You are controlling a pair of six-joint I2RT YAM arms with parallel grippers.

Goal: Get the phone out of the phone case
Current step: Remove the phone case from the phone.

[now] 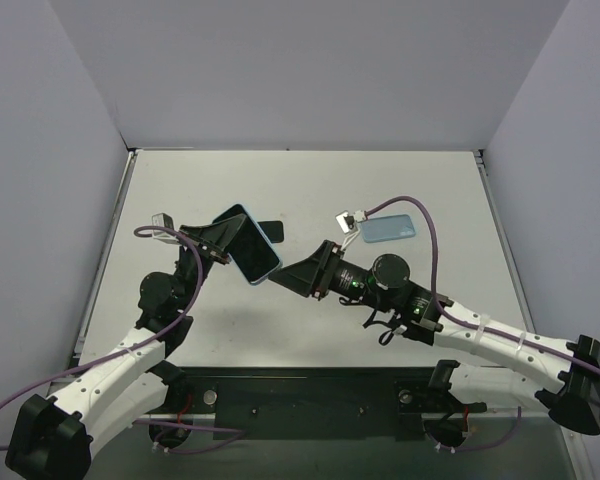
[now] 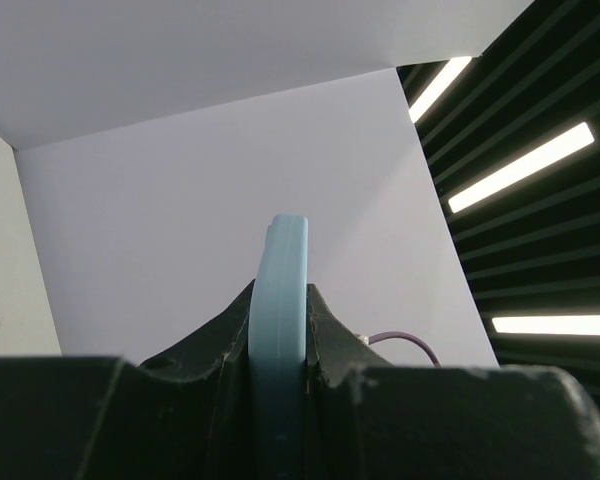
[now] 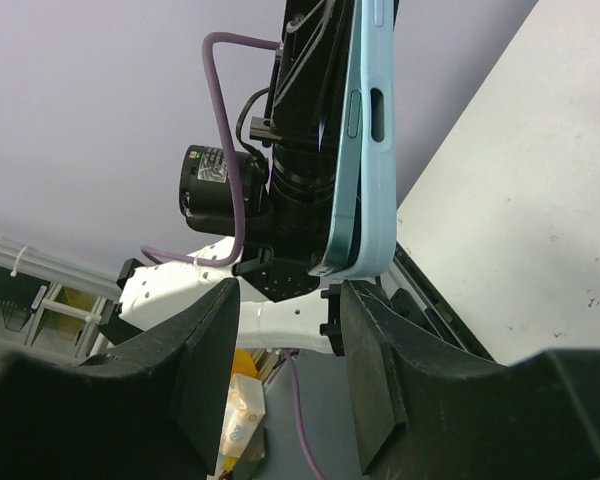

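Jaws of left gripper (image 1: 228,243) clamp phone case (image 2: 279,300).

Lower end of phone case (image 2: 280,260) in plain view; top cut off, right wrist view.

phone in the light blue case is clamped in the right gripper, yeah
No, the phone in the light blue case is clamped in the left gripper, as the left wrist view shows; the right gripper is open at its lower corner.
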